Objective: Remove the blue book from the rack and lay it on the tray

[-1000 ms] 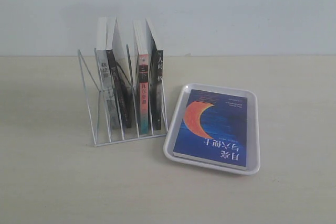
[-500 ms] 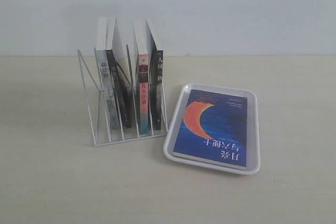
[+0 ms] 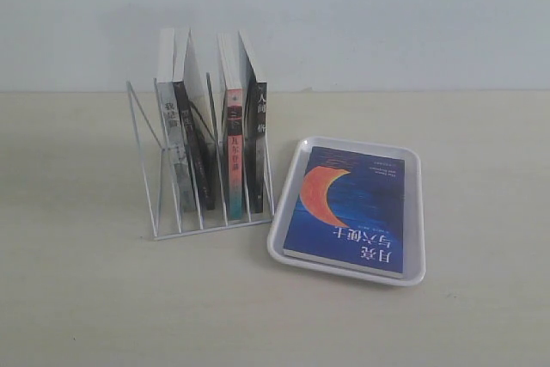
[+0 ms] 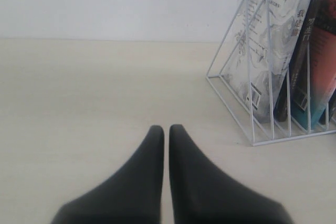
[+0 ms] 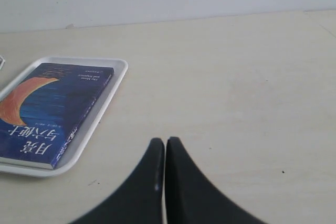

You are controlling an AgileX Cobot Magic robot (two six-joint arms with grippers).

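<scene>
Left gripper (image 4: 166, 129): jaws pressed together, empty, over the table (image 4: 79, 103) near the rack (image 3: 163, 188). Right gripper (image 5: 164, 142): same, near the tray (image 3: 414, 212). Blue book (image 3: 351, 210) lies flat in tray, cover up; tray just beside rack.

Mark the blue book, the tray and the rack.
blue book (image 3: 348, 208): exterior view, middle of its cover.
tray (image 3: 416, 212): exterior view, right-hand rim.
rack (image 3: 210, 228): exterior view, front base wire.
</scene>
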